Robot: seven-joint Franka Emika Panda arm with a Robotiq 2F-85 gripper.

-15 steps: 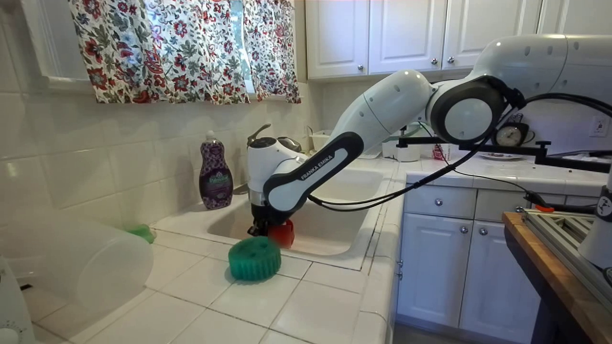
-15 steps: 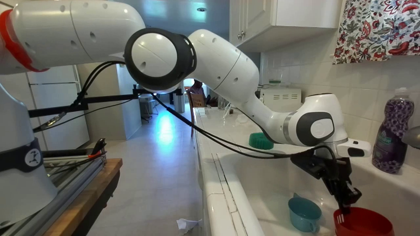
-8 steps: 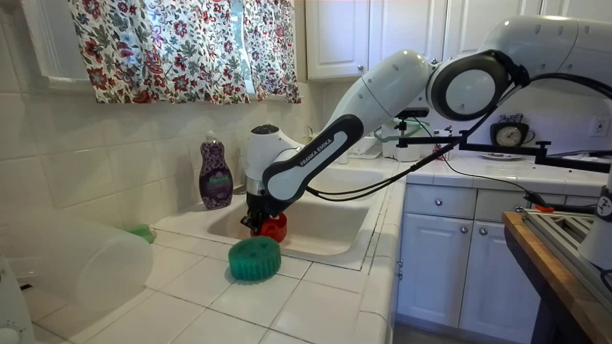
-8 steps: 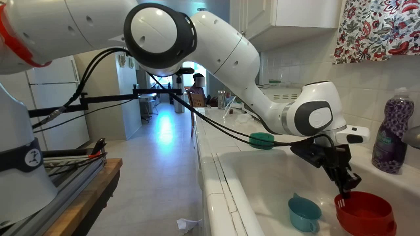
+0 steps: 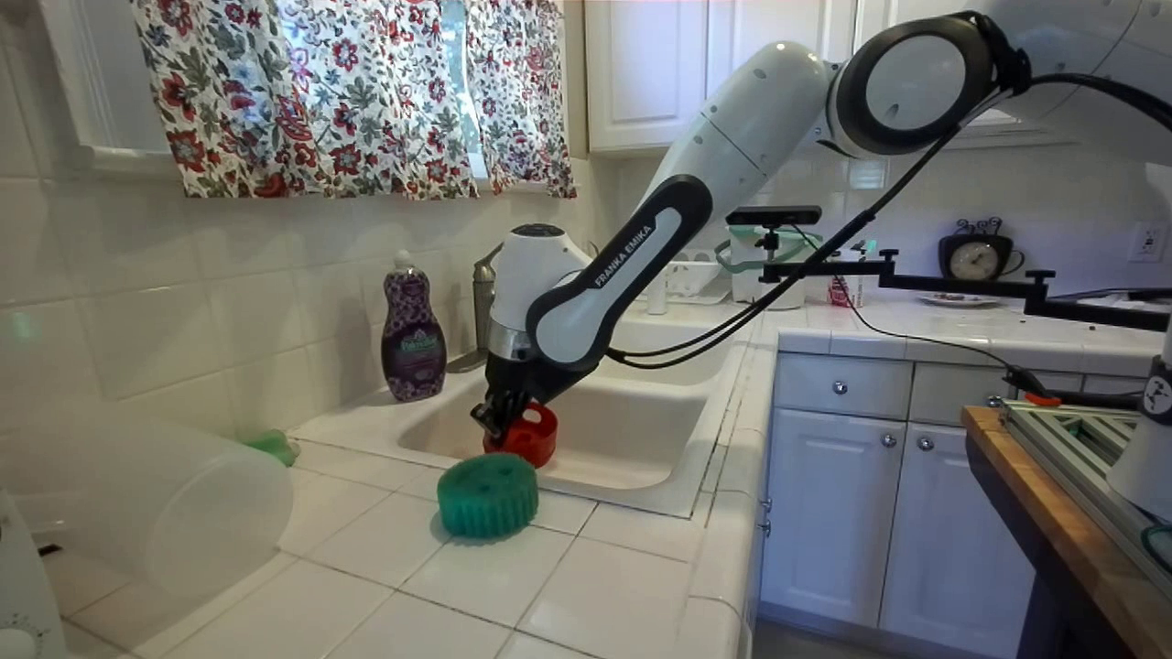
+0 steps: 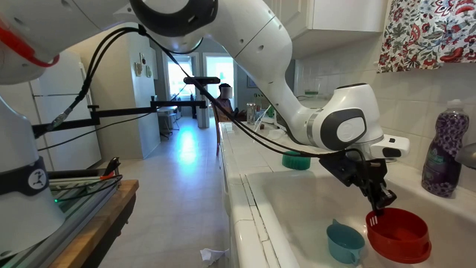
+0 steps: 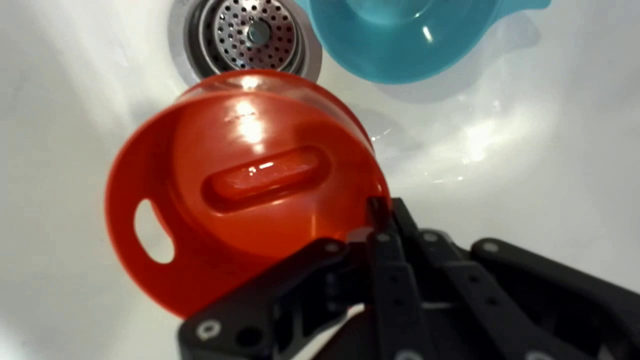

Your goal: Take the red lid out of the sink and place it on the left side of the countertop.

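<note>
Far left in an exterior view, between 8 and 9 o'clock of the red lid (image 5: 537, 444), a translucent container (image 5: 215, 522) rests on the tiled countertop (image 5: 494, 577), its contents too hazy for me to read. Between 10 and 11 o'clock, a purple bottle (image 5: 414, 339) stands upright, its patterned wrap hiding the contents. At 7 o'clock, a green ribbed round object (image 5: 488, 499) sits on the tiles, just beside the sink (image 5: 632, 439). The sink contains the lid, hollow side up; whether it touches the bottom I cannot tell. In the wrist view, the metal drain (image 7: 258, 33) lies at the lid's 12 o'clock, partly hidden by it. My pincer (image 7: 389, 206) is drawn closed, only the lid's rim pinched between its fingers, just past 3 o'clock. A blue cup (image 7: 400, 42), also in the sink, sits between 1 and 2 o'clock, a bright glint on its inner wall. Farther right, toward 2 o'clock in an exterior view, a white bin (image 5: 746, 288) stands beyond the sink, its contents unclear. Against the frame a second earlier, the lid, still gripped, has shifted toward 11 o'clock in an exterior view, and the elbow of the arm (image 6: 256, 44) has risen toward 12; in both exterior views the green object has kept its place, as has the cup where it shows.
</note>
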